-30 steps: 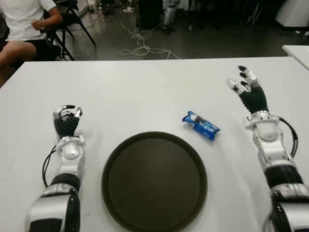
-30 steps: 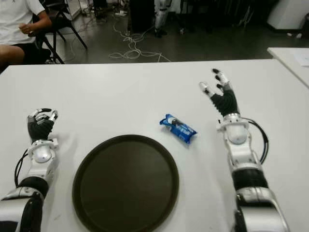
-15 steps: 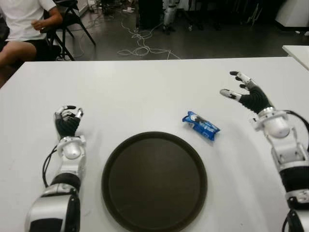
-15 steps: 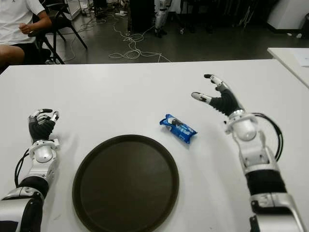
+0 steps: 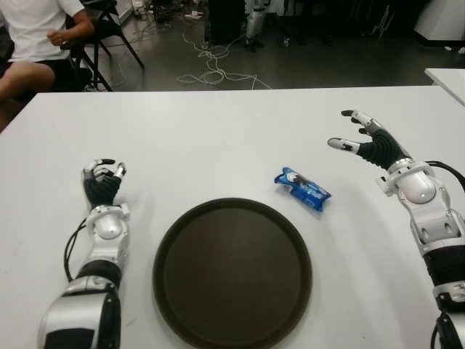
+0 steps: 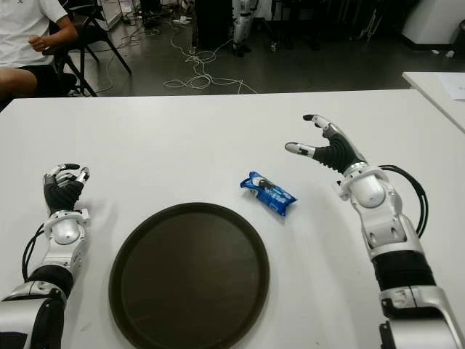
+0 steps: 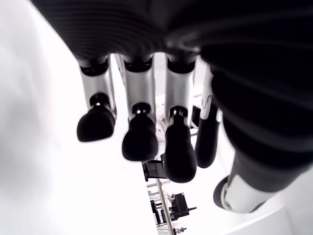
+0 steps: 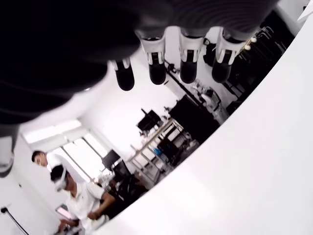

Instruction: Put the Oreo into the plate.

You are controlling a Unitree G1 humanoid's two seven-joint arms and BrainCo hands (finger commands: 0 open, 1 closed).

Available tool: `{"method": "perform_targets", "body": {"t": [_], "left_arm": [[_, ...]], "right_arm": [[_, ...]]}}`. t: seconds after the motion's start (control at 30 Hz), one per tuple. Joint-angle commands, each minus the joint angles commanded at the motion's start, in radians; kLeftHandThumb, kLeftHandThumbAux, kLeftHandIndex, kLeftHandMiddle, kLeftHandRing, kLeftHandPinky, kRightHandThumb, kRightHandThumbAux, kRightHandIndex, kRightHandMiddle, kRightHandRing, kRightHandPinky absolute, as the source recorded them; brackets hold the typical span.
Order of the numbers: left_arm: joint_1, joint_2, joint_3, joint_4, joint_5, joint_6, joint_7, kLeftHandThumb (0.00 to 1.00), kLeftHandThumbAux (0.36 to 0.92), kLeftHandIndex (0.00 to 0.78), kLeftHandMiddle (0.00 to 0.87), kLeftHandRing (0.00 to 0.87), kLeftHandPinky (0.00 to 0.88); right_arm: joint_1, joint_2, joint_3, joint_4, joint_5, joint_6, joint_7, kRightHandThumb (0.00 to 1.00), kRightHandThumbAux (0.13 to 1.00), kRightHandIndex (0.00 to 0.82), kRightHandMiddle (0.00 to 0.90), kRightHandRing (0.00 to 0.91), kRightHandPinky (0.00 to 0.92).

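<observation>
The Oreo (image 5: 302,189), a small blue packet, lies on the white bench (image 5: 218,138) just beside the upper right rim of the round dark plate (image 5: 232,273), not on it. The right hand (image 5: 367,142) is raised to the right of the packet and apart from it, fingers spread and holding nothing. The left hand (image 5: 101,183) shows to the left of the plate, fingers curled in, also gripping nothing. A person (image 5: 36,36) sits at the far left corner.
</observation>
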Motion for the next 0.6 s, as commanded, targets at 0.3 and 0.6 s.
{"method": "perform_targets", "body": {"t": [0.3, 0.6], "left_arm": [[-0.001, -0.014, 0.002, -0.003, 0.002, -0.01, 0.021, 0.702, 0.719, 0.434, 0.746, 0.762, 0.777], [-0.002, -0.016, -0.005, -0.001, 0.01, -0.009, 0.035, 0.702, 0.718, 0.435, 0.745, 0.761, 0.773]], "right_arm": [[0.005, -0.02, 0.046, -0.059, -0.044, 0.077, 0.071, 0.0, 0.419, 0.0, 0.0, 0.0, 0.0], [0.052, -0.01, 0.16, -0.169, -0.152, 0.173, 0.116, 0.0, 0.412, 0.0, 0.0, 0.0, 0.0]]}}
